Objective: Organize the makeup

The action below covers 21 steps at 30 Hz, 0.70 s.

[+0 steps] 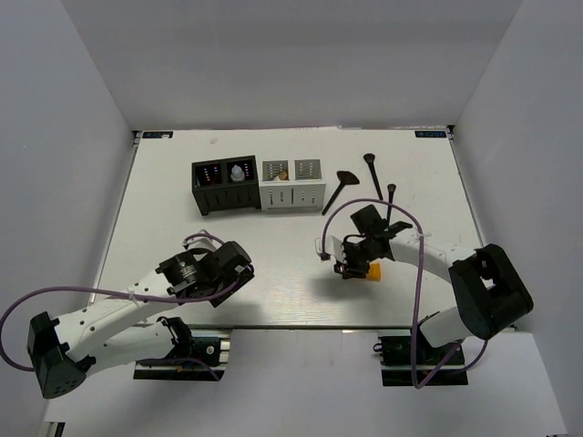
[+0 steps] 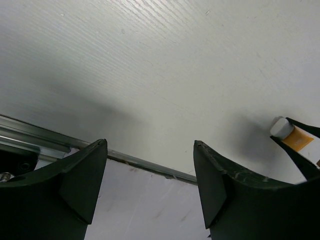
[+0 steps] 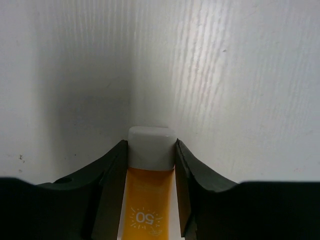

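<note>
My right gripper [image 1: 352,267] is shut on the orange white-capped tube [image 1: 373,271], its fingers clamped on the white cap [image 3: 151,149], low over the table at centre right. The tube also shows in the left wrist view [image 2: 295,137]. My left gripper [image 1: 239,266] is open and empty near the table's front edge [image 2: 150,167]. Red-black lip sticks [image 1: 208,174] and a small clear bottle [image 1: 239,172] sit in the black organizer [image 1: 225,196]. Three long black brushes [image 1: 339,189] [image 1: 373,173] [image 1: 390,202] lie right of the white organizer [image 1: 293,193]. The white compact is not in view.
The two organizers stand side by side at the back middle of the white table [image 1: 164,218]. A small brownish item [image 1: 282,171] sits in the white organizer. White walls enclose the table on three sides. A metal rail [image 2: 45,131] runs along the front edge.
</note>
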Available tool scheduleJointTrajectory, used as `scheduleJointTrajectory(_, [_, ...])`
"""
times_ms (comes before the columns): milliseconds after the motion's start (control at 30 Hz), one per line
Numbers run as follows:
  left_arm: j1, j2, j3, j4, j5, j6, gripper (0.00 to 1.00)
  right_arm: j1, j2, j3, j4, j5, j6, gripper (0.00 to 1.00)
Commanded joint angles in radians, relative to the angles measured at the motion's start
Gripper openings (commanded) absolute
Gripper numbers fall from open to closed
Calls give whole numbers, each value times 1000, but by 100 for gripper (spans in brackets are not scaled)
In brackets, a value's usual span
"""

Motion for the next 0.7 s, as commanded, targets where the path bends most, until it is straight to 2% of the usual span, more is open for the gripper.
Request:
scheduleJointTrajectory(0, [2, -28, -8, -12, -39, -27, 79, -2, 3, 142, -34, -61, 61, 7])
scheduleJointTrajectory(233, [2, -68, -20, 12, -52, -27, 80, -5, 89, 592, -18, -296, 293, 5])
scheduleJointTrajectory(367, [2, -97, -31, 15, -60, -27, 80, -5, 173, 775, 85, -353, 431, 5])
scheduleJointTrajectory(467, [2, -120, -31, 18, -72, -27, 80, -5, 248, 865, 227, -382, 573, 5])
scheduleJointTrajectory(600, [2, -120, -21, 21, -88, -25, 79, 1, 360, 877, 647, -360, 813, 6])
scheduleJointTrajectory(667, [2, -120, -15, 20, -92, -25, 79, 10, 413, 932, 718, -328, 874, 6])
